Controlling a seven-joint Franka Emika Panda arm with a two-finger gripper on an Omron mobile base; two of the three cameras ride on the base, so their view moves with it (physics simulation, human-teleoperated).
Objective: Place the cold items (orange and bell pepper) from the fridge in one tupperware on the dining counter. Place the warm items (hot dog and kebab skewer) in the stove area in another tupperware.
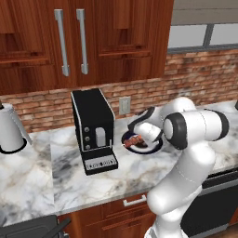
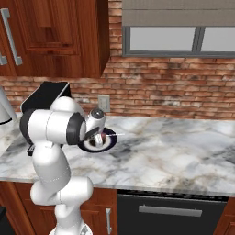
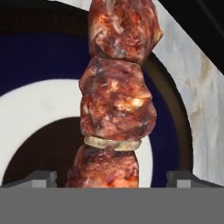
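The kebab skewer [image 3: 116,100], chunks of browned meat with a pale onion ring, lies on a round plate [image 3: 35,109] with a dark blue rim and white ring. My gripper [image 3: 112,177] is open and hangs low over the plate, one fingertip [image 3: 41,177] on each side of the meat, not closed on it. From the base cameras the kebab skewer [image 1: 132,139] shows as a reddish piece on the plate [image 1: 139,149], just under my white hand. The plate [image 2: 108,144] sits on the marble counter, with the skewer's thin stick [image 2: 118,134] poking out to the right.
A black coffee machine [image 1: 93,130] stands just left of the plate. A paper towel roll [image 1: 9,128] is at the far left. The brick wall with an outlet [image 1: 124,105] runs behind. Bare marble counter [image 2: 174,147] stretches to the right, above a dishwasher [image 2: 170,213].
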